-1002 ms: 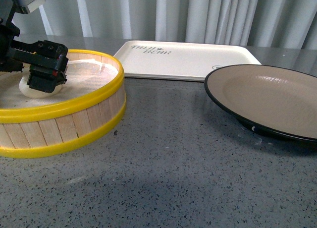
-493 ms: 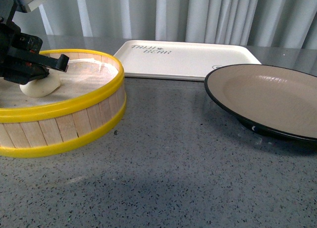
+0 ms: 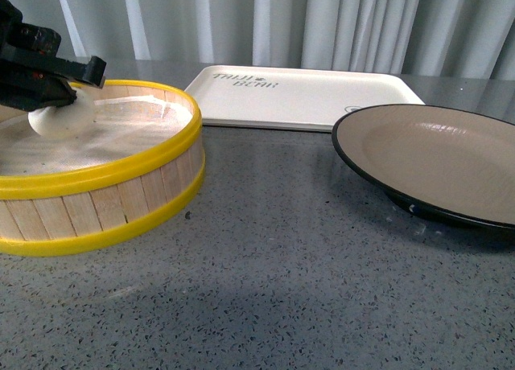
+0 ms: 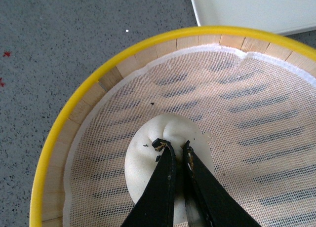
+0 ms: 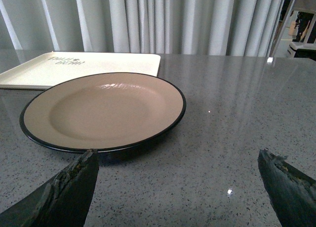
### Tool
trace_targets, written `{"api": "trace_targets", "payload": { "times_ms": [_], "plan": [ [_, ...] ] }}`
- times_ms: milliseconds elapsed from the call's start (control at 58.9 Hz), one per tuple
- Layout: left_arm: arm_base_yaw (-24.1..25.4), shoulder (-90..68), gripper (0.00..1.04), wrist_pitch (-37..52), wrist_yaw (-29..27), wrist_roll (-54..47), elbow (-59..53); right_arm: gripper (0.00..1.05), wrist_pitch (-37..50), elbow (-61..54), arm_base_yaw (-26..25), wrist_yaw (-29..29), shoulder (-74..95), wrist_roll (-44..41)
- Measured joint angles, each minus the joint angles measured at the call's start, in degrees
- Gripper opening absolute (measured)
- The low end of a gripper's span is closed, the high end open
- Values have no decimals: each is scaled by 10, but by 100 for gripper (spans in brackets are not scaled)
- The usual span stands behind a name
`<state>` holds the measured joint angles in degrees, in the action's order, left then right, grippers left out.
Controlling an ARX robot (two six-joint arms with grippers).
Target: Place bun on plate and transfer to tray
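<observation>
The white bun (image 3: 59,119) hangs just above the mesh floor of the yellow-rimmed steamer basket (image 3: 153,165) at the front view's left. My left gripper (image 3: 50,84) is shut on the bun's pleated top; in the left wrist view the black fingers (image 4: 165,172) pinch the twisted knot of the bun (image 4: 148,153). The beige plate (image 3: 434,157) with a black rim sits empty on the right. The cream tray (image 3: 298,96) lies behind, also empty. My right gripper (image 5: 177,160) stands open just short of the plate (image 5: 103,108), nothing between its fingers.
Grey speckled tabletop (image 3: 282,265) runs between basket and plate. The basket's white mesh liner (image 4: 247,118) holds nothing else in view. Pale curtains hang behind the tray. The tray's corner (image 4: 256,10) lies just beyond the basket rim.
The left gripper has risen and drifted left, lifting the bun off the basket floor. Plate and tray have not moved.
</observation>
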<state>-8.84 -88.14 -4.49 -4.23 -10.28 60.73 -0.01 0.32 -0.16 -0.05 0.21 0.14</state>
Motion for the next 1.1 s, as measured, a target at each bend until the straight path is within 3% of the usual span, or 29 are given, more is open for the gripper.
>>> {"api": "trace_targets", "payload": {
  "times_ms": [306, 493, 731, 917, 1104],
  "plan": [
    [-6, 9, 4, -23, 3, 5, 50, 96, 0, 0, 0, 0, 0, 0],
    [-52, -4, 4, -42, -6, 13, 142, 96, 0, 0, 0, 0, 0, 0],
    [-150, -63, 4, -66, -23, 12, 261, 96, 0, 0, 0, 0, 0, 0],
    [-271, -141, 4, -83, -28, -3, 346, 96, 0, 0, 0, 0, 0, 0],
    [-345, -208, 4, -87, -22, -17, 385, 96, 0, 0, 0, 0, 0, 0]
  ]
}}
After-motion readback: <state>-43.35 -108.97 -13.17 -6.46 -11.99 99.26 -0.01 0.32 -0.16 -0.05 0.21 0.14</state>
